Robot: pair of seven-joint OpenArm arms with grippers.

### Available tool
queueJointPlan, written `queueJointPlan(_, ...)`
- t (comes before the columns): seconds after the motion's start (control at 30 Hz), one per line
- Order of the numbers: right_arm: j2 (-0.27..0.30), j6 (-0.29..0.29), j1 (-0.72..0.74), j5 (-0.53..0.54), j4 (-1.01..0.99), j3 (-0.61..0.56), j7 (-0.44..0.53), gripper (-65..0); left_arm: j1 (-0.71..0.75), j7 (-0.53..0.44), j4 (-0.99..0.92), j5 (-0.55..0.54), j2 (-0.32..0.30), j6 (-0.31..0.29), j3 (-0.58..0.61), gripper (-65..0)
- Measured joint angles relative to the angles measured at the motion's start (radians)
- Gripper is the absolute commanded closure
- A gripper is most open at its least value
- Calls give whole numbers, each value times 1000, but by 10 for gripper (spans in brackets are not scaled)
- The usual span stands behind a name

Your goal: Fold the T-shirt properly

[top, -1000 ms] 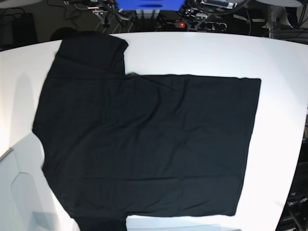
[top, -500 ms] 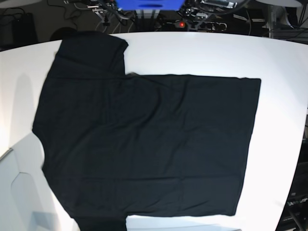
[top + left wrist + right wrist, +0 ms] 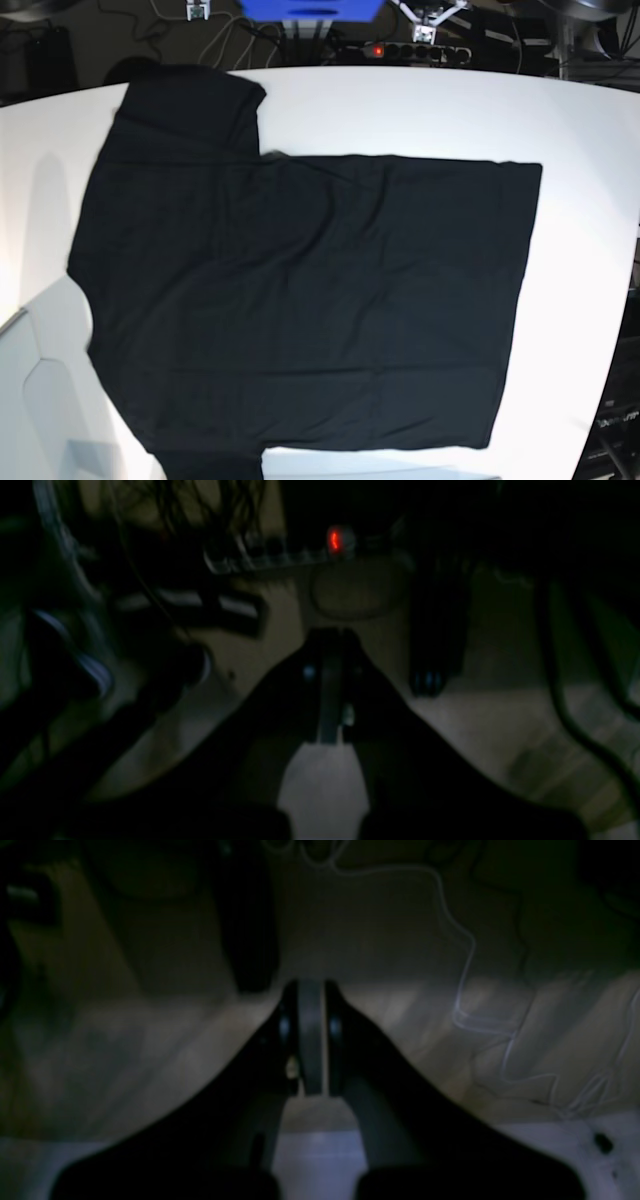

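We see the shirt (image 3: 300, 300) lying flat and unfolded on the white table (image 3: 590, 260), covering most of it. Its long axis runs left-right in the base view: the hem is the straight edge on the right, the shoulder end is on the left. One sleeve (image 3: 190, 105) points to the far edge of the table; the other sleeve (image 3: 210, 466) runs off the near edge of the frame. The cloth looks smooth, with faint creases only.

Bare table shows as a wide band along the right side past the hem, a band along the far side right of the upper sleeve, and a strip on the left. The near edge leaves only a thin sliver of white below the shirt.

Past the far table edge we note cables and a power strip (image 3: 420, 50) with a red light.

Both wrist views are dark and blurred. The left gripper (image 3: 330, 690) has its jaws pressed together on nothing, over the floor. The right gripper (image 3: 310, 1040) is likewise closed and empty.
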Motion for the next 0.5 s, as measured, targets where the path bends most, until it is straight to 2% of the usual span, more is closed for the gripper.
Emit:
queueJointPlan(0.1,14,2,-102,3,177,-1,14,0,96,-1,159,1,-14,0,1,0)
queueJointPlan(0.27,54,1,-303,0,430,5,-18,0,278,5,420,-3,-72,4,-4,0)
queueJointPlan(0.3,61,1,-343,3,495,7,-32,0,309,39,481,3,-79,7,-3,0)
queueJointPlan(0.37,75,2,-409,3,605,8,6,0,370,-8,590,0,-96,-1,-2,0)
queueJointPlan(0.5,100,3,-517,3,784,9,-11,0,451,14,726,0,-121,7,-3,0)
